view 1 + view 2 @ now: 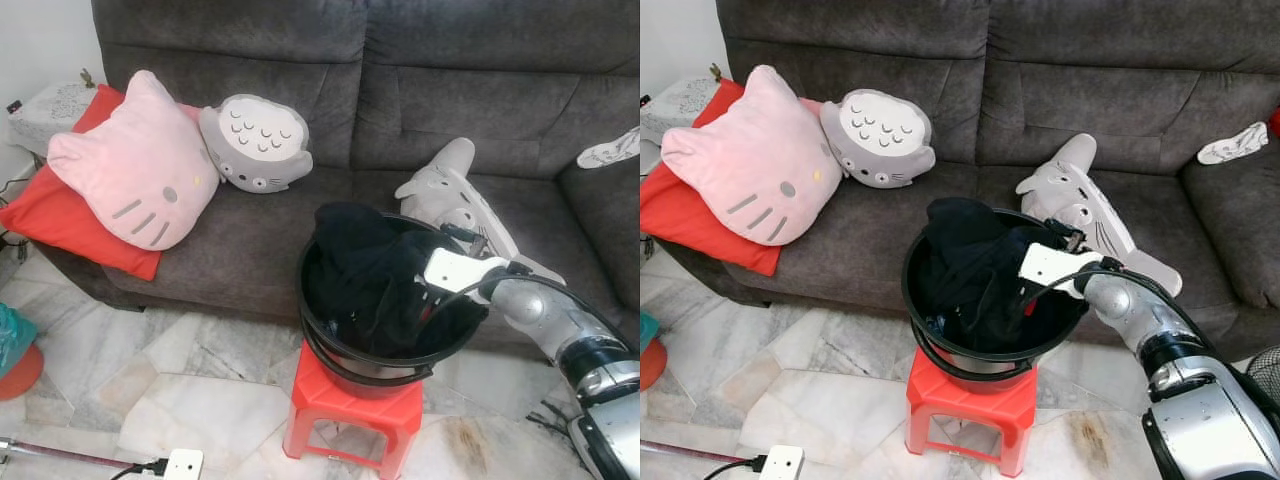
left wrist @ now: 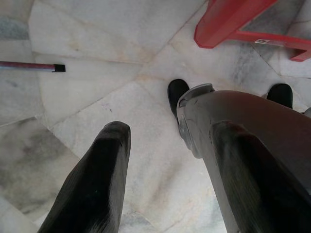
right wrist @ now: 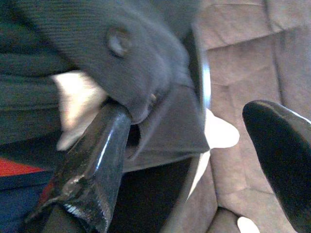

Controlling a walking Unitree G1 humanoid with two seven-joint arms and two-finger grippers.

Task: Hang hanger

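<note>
Grey sofa (image 1: 300,230) behind; right gripper (image 3: 194,145) fingers released at black bucket (image 1: 330,345) rim over dark clothes (image 1: 375,275); left gripper (image 2: 165,160) released, idle; no hanger visible; next: dig and find one.

Dark clothes (image 1: 975,270) heaped in black bucket (image 1: 940,345) on red stool (image 1: 970,405).

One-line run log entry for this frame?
right end effector: open, at rim of black bucket, over dark clothes | bucket on red stool | left end effector: open, idle above floor
</note>
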